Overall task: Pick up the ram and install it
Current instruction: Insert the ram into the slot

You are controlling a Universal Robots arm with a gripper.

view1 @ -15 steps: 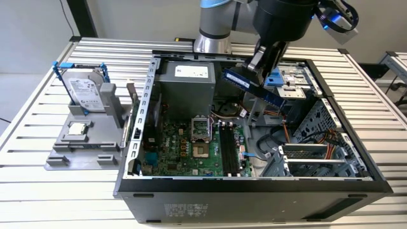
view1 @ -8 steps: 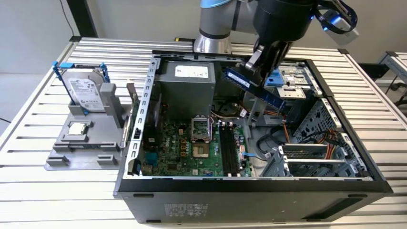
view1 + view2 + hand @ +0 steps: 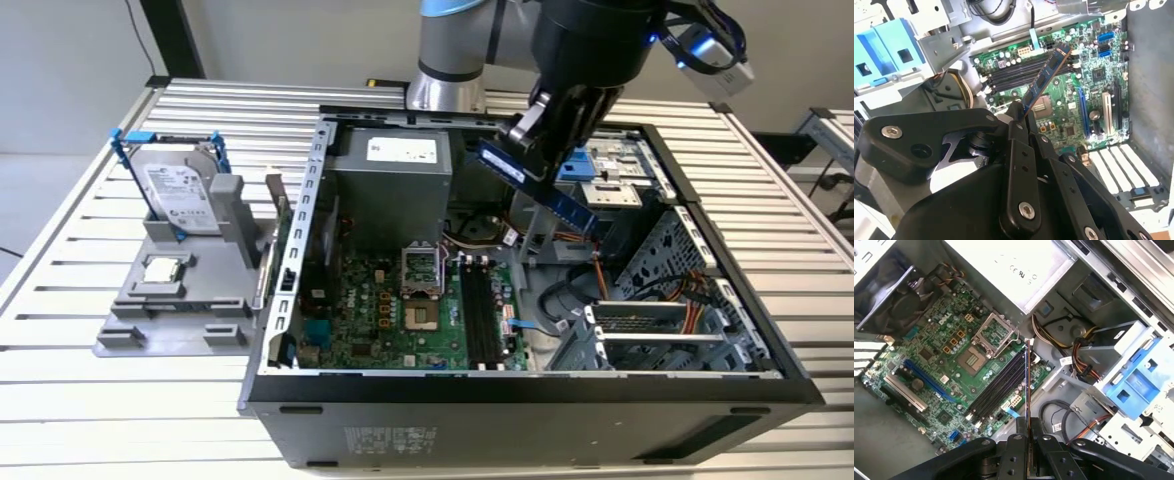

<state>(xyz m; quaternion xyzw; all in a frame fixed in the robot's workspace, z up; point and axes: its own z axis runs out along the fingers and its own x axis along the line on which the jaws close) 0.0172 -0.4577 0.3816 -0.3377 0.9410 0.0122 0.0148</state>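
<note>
My gripper [image 3: 518, 138] is shut on the ram [image 3: 537, 186], a thin dark blue stick, and holds it tilted in the air above the open computer case. In the second wrist view the ram [image 3: 1046, 74] sticks out from between the black fingers [image 3: 1015, 131]. In the first wrist view the ram [image 3: 1028, 385] shows edge-on, rising from the gripper [image 3: 1029, 440]. Below it lie the motherboard's black memory slots [image 3: 478, 310] [image 3: 1013, 75] [image 3: 1000, 388], with a clear gap between them and the stick. No stick sits in the slots.
The green motherboard [image 3: 380, 300] lies in the case with its processor socket [image 3: 974, 357] bare. A power supply [image 3: 394, 175], a blue drive cage [image 3: 1134, 375] and loose cables [image 3: 1074, 347] crowd the slots. A grey stand at the exterior view's left holds a hard drive [image 3: 180, 190] and a processor chip [image 3: 163, 268].
</note>
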